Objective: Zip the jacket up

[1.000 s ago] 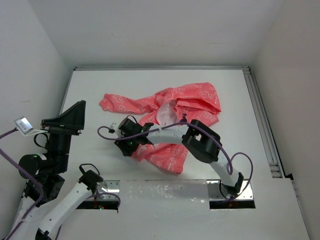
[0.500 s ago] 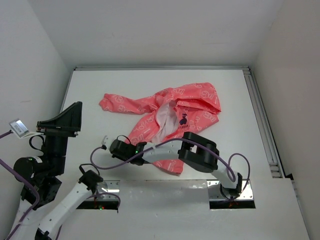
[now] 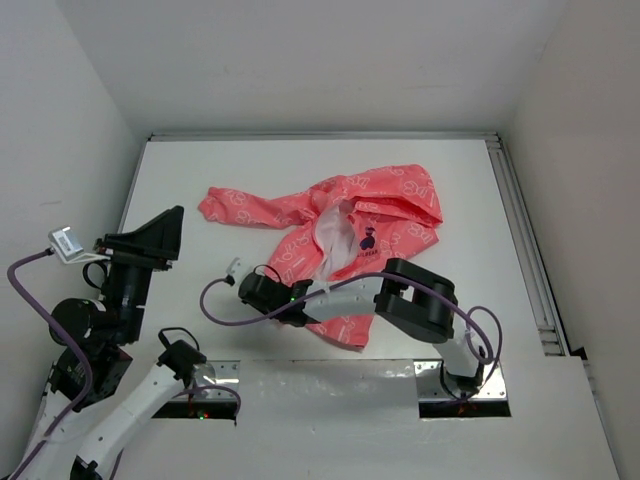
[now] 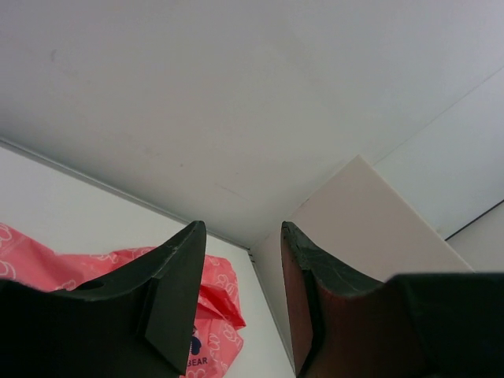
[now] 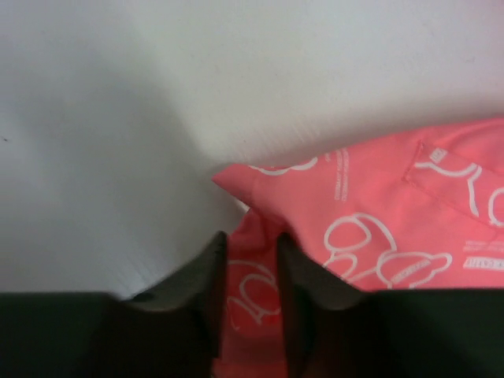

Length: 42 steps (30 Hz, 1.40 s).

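The right gripper (image 5: 250,252) is part open by the coral-pink patterned hooded jacket (image 3: 390,215) at its near hem, the left gripper (image 4: 242,236) gapes empty; a shallow bite could slip

White table (image 3: 250,165), coral-pink jacket (image 3: 400,205) lying rumpled on it, front open

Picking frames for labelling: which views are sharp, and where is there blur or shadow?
Top external: sharp, evenly lit. Left wrist: left tool dark, almost a silhouette; jacket print legible. Right wrist: soft focus throughout, right tool blurred, grey shadow on the table.
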### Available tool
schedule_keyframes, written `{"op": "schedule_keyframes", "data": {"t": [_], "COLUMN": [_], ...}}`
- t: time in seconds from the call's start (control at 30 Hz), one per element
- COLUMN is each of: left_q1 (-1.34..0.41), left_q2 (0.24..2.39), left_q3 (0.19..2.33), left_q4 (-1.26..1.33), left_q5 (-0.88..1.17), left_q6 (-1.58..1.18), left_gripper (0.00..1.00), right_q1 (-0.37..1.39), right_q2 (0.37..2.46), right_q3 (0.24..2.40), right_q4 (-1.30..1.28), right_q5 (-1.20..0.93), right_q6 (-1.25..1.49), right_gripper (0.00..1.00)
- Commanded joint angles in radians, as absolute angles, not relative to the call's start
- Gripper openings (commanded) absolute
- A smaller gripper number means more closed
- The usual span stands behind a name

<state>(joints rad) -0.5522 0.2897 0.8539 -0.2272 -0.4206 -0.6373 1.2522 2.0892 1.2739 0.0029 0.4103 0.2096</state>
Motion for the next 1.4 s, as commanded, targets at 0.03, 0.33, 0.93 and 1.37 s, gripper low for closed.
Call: {"op": "schedule_keyframes", "data": {"t": [0.03, 0.33, 0.93, 1.37], "left_q1": [-0.557, -0.555, -0.555, -0.555], "left_q2": [0.276, 0.288, 0.34, 0.276], "left_q3": [0.844, 0.836, 0.727, 0.329], "left_q4": [-0.226, -0.212, -0.334, -0.25], "left_q5": [-0.428, -0.414, -0.385, -0.029], "left_q6": [-0.644, -0.646, -0.692, -0.877], "left_gripper": [0.41, 0.41, 0.42, 0.18], "right_q1": [1.253, 1.247, 1.203, 1.06], "right_q2": [2.036, 2.062, 1.795, 1.638], "right_q3": [1.298, 1.26, 1.095, 0.945], "right_q4": [-0.04, -0.06, 0.179, 0.274], "right_q5": [0.379, 0.365, 0.359, 0.221], "right_q6": [0.242, 0.301, 0.383, 0.557], "right_gripper": [0.4, 0.44, 0.0, 0.0]}}
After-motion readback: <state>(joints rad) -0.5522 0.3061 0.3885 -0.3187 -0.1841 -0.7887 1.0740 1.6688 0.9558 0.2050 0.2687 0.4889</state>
